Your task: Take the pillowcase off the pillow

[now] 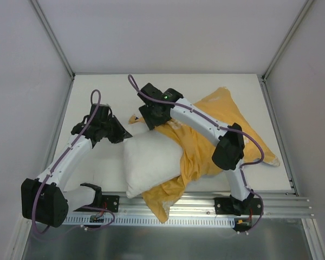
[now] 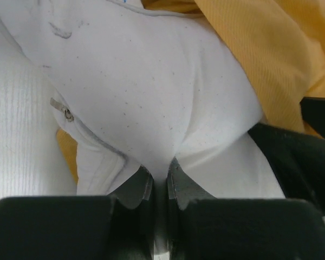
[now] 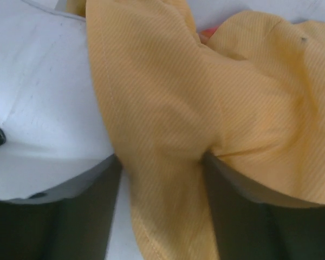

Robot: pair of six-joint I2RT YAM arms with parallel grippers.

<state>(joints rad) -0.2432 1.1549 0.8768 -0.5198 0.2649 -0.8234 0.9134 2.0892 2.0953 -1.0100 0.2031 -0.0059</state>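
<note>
Lying near the front edge of the white worktop [image 1: 97,103], the white pillow [image 1: 151,160] sits between the two arms, its left part bare and puffy. The mustard-yellow pillowcase [image 1: 227,114] is crumpled over the pillow's right side. It spreads away to the right and rear, and one corner droops over the metal rail [image 1: 281,201] at the front.

The left hand [image 1: 118,134] is at the pillow's far left corner. In its wrist view the left hand [image 2: 160,179] has its two fingers nearly together, pinching a ridge of the pillow's white cloth [image 2: 168,97]. A small zip pull [image 2: 68,114] shows on a seam to the left.

The right hand [image 1: 149,122] reaches over the pillowcase to the pillow's far edge. In its own view the right hand [image 3: 162,179] has its fingers [image 3: 81,216] fairly wide apart with a thick fold of the yellow pillowcase [image 3: 168,108] between them, touching both. Whether they press it firmly I cannot tell. White pillow [image 3: 43,97] shows just left of that fold.
</note>
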